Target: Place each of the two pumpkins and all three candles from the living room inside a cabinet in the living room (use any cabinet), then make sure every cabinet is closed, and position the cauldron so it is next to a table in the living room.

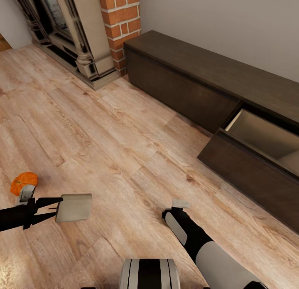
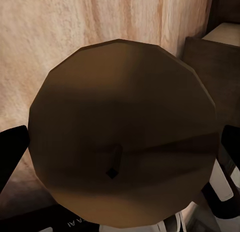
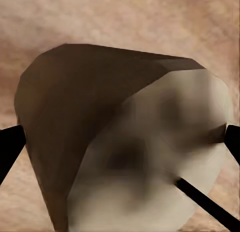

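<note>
While gripping candles (image 1: 74,207), both end effectors, some legible writing, cabinet (image 1: 249,164) open

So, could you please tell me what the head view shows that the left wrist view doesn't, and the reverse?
Head view alone: a pumpkin on the floor, the brick fireplace, the right arm and the cabinet's whole length. Left wrist view alone: the candle's round end face with its wick, close up. Both share that candle between the left gripper's fingers, the wooden floor and the cabinet's pulled-out drawer.
</note>
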You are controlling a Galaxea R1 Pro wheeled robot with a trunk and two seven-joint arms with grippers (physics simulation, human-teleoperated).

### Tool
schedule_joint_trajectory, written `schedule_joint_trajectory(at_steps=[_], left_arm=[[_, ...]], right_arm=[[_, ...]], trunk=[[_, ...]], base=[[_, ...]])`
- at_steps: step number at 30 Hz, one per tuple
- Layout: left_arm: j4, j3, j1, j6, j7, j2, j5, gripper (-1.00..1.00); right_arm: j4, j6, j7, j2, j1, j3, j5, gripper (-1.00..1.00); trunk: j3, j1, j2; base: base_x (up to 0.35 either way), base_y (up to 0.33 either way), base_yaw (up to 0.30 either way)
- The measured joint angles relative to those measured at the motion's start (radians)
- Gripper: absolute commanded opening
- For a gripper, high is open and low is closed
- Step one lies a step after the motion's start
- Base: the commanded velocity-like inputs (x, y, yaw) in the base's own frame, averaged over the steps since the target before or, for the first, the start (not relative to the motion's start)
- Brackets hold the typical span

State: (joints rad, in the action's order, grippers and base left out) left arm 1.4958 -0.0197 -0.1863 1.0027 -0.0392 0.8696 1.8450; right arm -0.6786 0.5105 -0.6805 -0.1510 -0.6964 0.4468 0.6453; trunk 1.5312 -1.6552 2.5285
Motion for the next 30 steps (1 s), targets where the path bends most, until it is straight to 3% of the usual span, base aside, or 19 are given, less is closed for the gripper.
schedule_joint_trajectory(at_steps=[1, 30], left_arm=[[0.000, 0.000, 0.000, 0.000, 0.000, 0.000, 0.000, -1.00], [-0.001, 0.000, 0.000, 0.000, 0.000, 0.000, -0.001, -1.00]], right_arm=[[0.002, 0.001, 0.000, 0.000, 0.000, 0.001, 0.000, -1.00], [0.002, -0.001, -0.001, 0.000, 0.000, 0.001, 0.001, -1.00]], trunk=[[0.000, 0.000, 0.000], [0.000, 0.000, 0.000]], base=[[0.000, 0.000, 0.000], [0.000, 0.000, 0.000]])
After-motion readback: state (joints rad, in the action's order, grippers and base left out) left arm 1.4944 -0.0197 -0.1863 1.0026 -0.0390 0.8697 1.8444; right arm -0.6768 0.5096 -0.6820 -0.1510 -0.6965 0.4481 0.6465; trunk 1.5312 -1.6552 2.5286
